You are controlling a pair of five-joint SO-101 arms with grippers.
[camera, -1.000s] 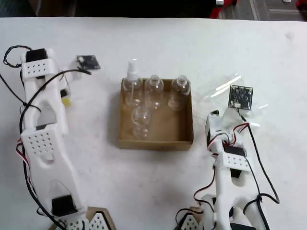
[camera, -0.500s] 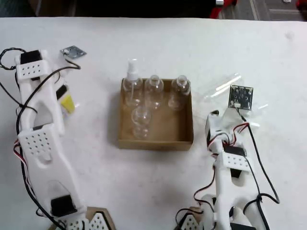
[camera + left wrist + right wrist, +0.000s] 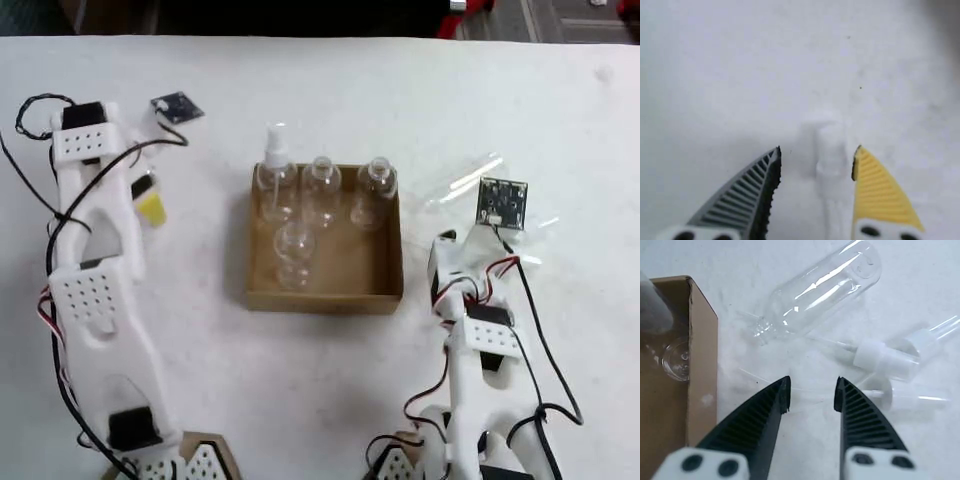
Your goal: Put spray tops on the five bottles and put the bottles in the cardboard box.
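Note:
The cardboard box (image 3: 325, 290) sits mid-table and holds several clear bottles; one at its far left corner (image 3: 277, 168) wears a white spray top, the others (image 3: 322, 186) are uncapped. In the left wrist view, my left gripper (image 3: 815, 160) is open over bare table, with a blurred white spray top (image 3: 827, 150) between its grey and yellow fingers, closer to the yellow one. My right gripper (image 3: 812, 390) is open beside the box corner (image 3: 697, 365). Beyond it a clear bottle (image 3: 820, 287) lies on its side, with three loose spray tops (image 3: 890, 360) nearby.
The left arm (image 3: 90, 230) stretches along the table's left side and the right arm (image 3: 470, 330) stands at the front right, with cables trailing from both. A clear bottle and loose spray tops lie right of the box.
The left arm's wrist swung left and away, then came back right and a little nearer the box. The right arm and the bottles have not moved.

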